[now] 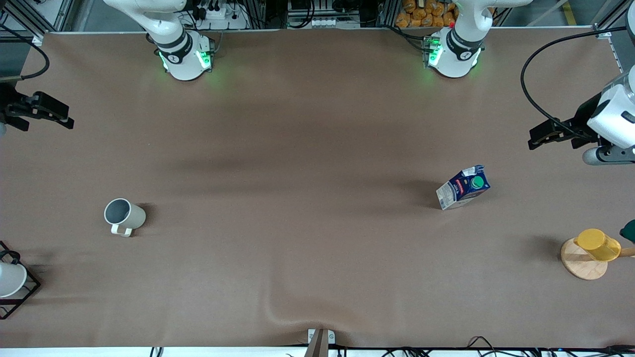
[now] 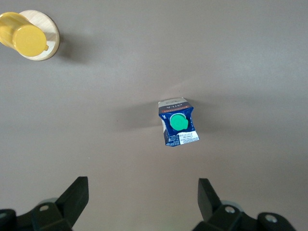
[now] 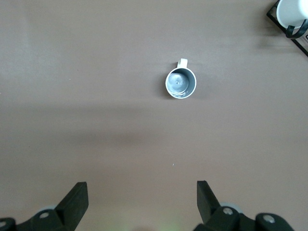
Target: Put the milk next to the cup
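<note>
The milk (image 1: 464, 187), a dark blue carton with a green cap, stands on the brown table toward the left arm's end. It also shows in the left wrist view (image 2: 178, 124). The cup (image 1: 124, 216), a grey-beige mug with a loop handle, stands toward the right arm's end and shows in the right wrist view (image 3: 181, 83). My left gripper (image 1: 539, 139) is open and empty, up in the air over the table's edge, apart from the milk; it shows in its own view (image 2: 143, 197). My right gripper (image 1: 59, 116) is open and empty, high over its end of the table (image 3: 142, 199).
A yellow cup (image 1: 598, 244) hangs on a wooden mug stand with a round base nearer the front camera than the milk. A white cup (image 1: 9, 278) in a black wire rack (image 1: 25, 295) stands near the mug. The table cover has a ridge (image 1: 278, 310) at the near edge.
</note>
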